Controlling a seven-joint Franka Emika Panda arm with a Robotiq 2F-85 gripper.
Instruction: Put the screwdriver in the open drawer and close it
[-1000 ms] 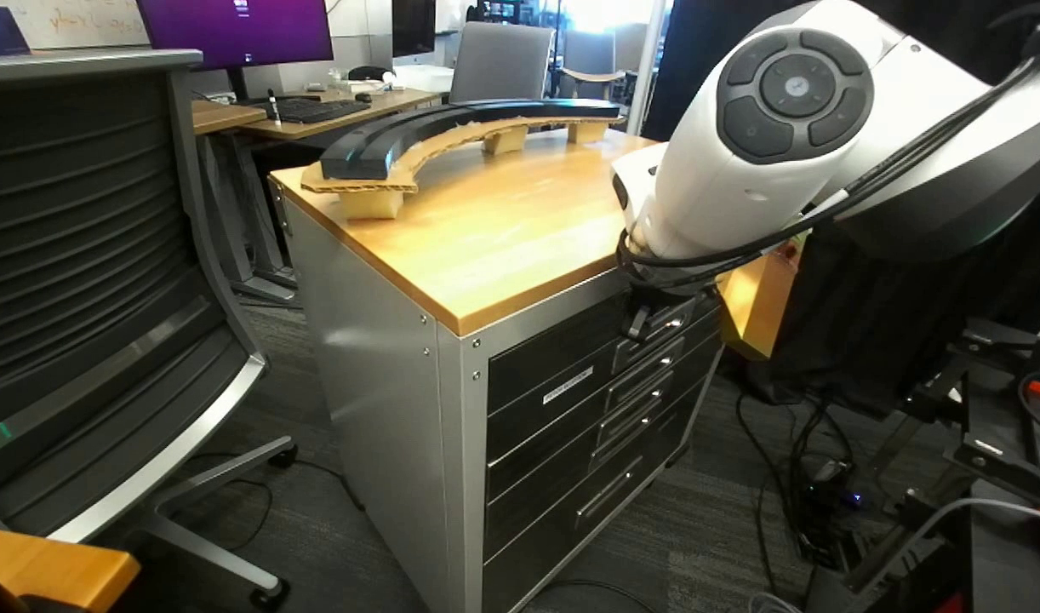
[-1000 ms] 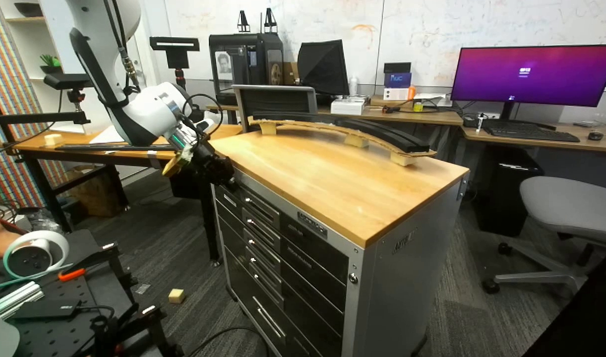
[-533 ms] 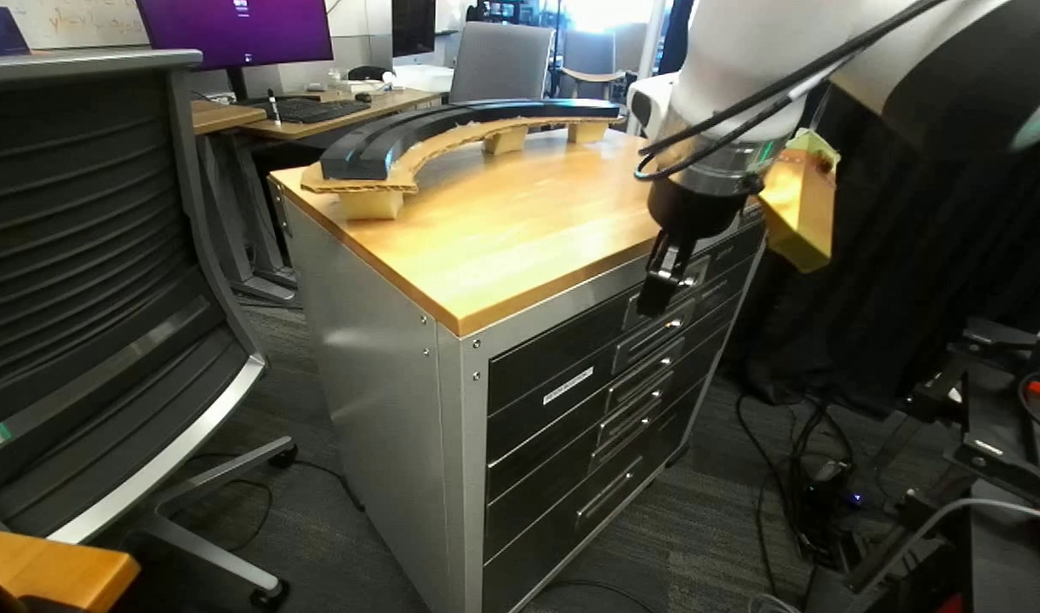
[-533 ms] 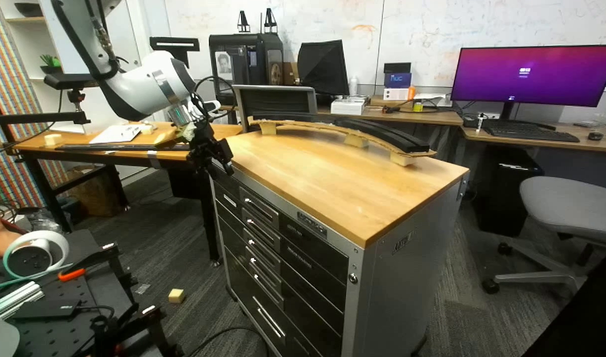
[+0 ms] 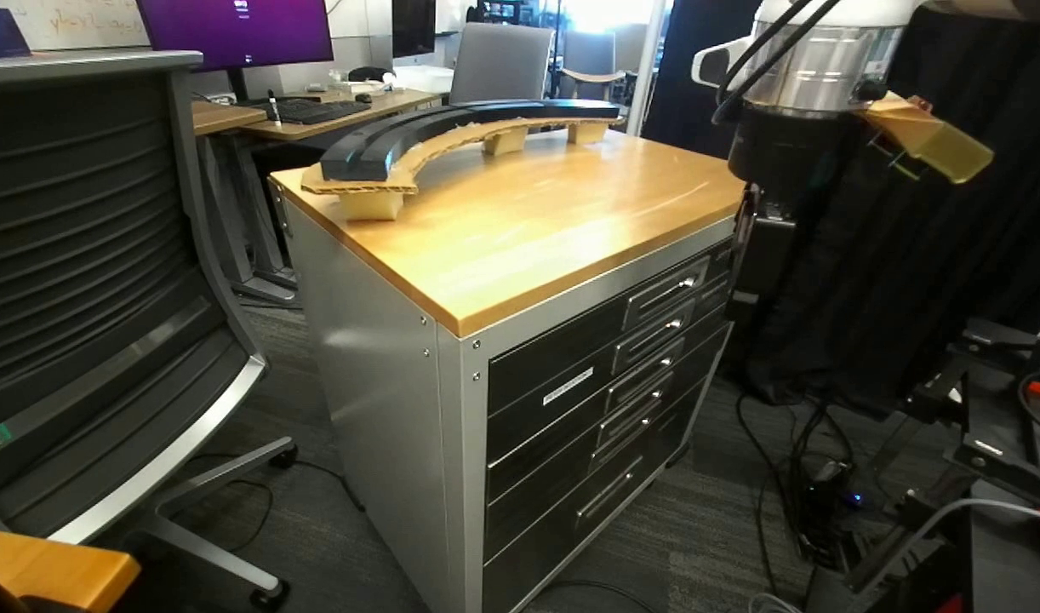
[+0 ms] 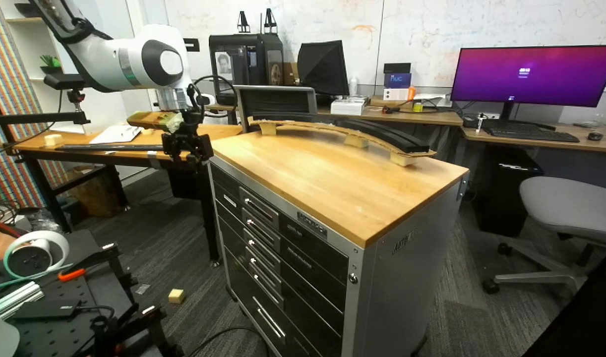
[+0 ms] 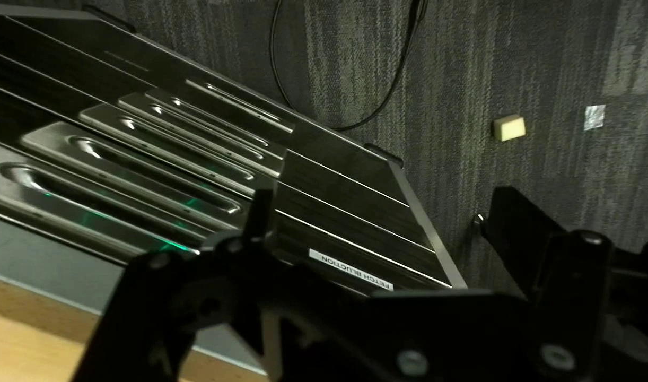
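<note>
Wrist view: two black fingers (image 7: pixel 517 233) stand wide apart, one seen against the lower drawer fronts (image 7: pixel 334 191), the other against the carpet (image 7: pixel 557 164). The top drawer (image 7: pixel 69 215) sits closed, flush with the cabinet (image 7: pixel 48 265), beneath the edge of the wooden surface (image 7: pixel 27 339). A yellow block (image 7: pixel 509 128) lies on the carpet near a shiny scrap (image 7: pixel 594 117).

In an exterior view, the fingers hang at the cabinet's far end, dark against a black curtain (image 5: pixel 894 281); their spread is hard to judge there. A curved black strip (image 5: pixel 418 128) rests on cardboard (image 5: pixel 411 166) propped on pale blocks (image 5: pixel 372 204).

In an exterior view, the white arm (image 6: pixel 107 64) reaches in from upper left, a yellow piece (image 6: pixel 149 119) at its wrist, and the fingers hang beside the cabinet's corner. Where the screwdriver is cannot be told from these views.
</note>
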